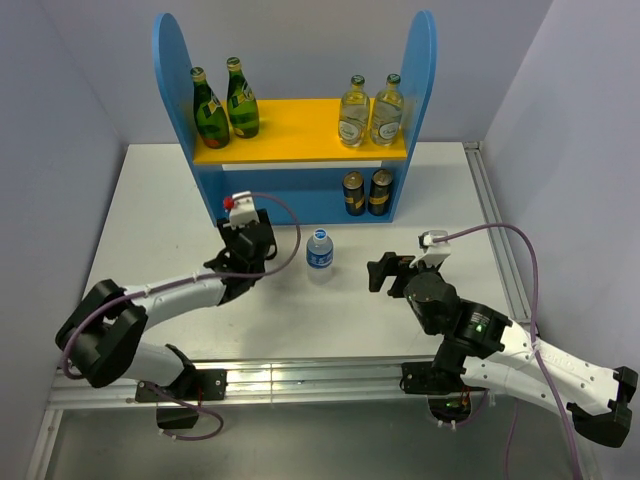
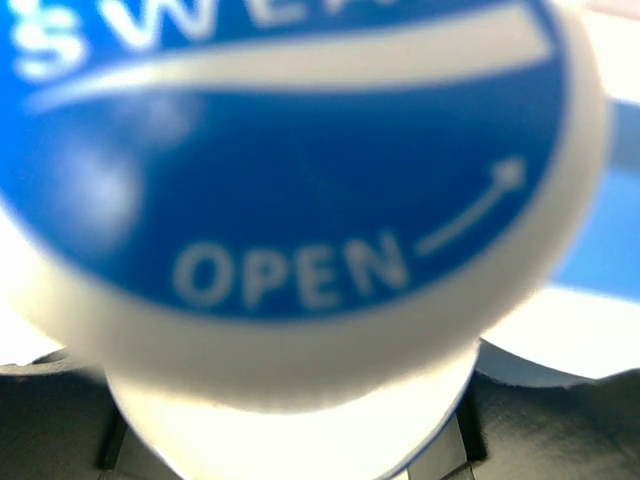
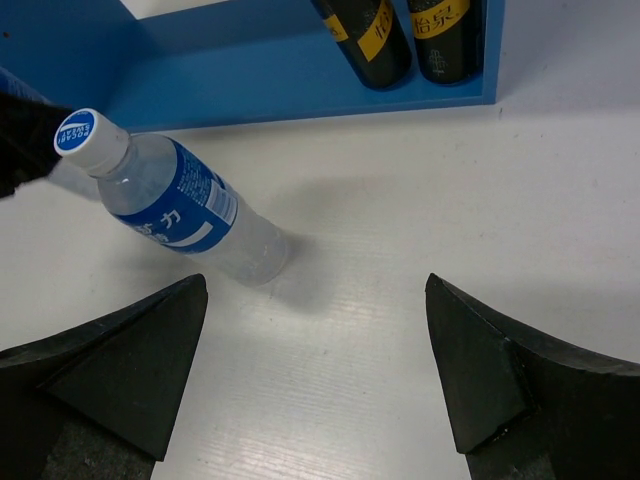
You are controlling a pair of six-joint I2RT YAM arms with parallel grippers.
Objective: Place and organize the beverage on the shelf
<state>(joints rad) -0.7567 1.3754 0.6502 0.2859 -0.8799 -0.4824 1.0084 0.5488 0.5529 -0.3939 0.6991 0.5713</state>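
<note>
The blue shelf (image 1: 172,70) stands at the back. Two green bottles (image 1: 225,105) are on the left of its yellow-orange board (image 1: 300,130) and two clear bottles with yellowish labels (image 1: 372,112) on the right. One water bottle (image 1: 319,250) with a blue label stands upright on the table, also in the right wrist view (image 3: 180,205). My left gripper (image 1: 245,240) is left of it. A blue cap of a second water bottle (image 2: 290,170) fills its wrist view, with the body between the dark fingers (image 2: 50,420). My right gripper (image 1: 385,272) is open and empty to the right (image 3: 315,285).
Two dark bottles with gold labels (image 1: 366,193) stand on the shelf's lower level at the right, also in the right wrist view (image 3: 400,35). The lower level's left side shows nothing on it. Grey walls close in the white table (image 1: 160,220) on both sides.
</note>
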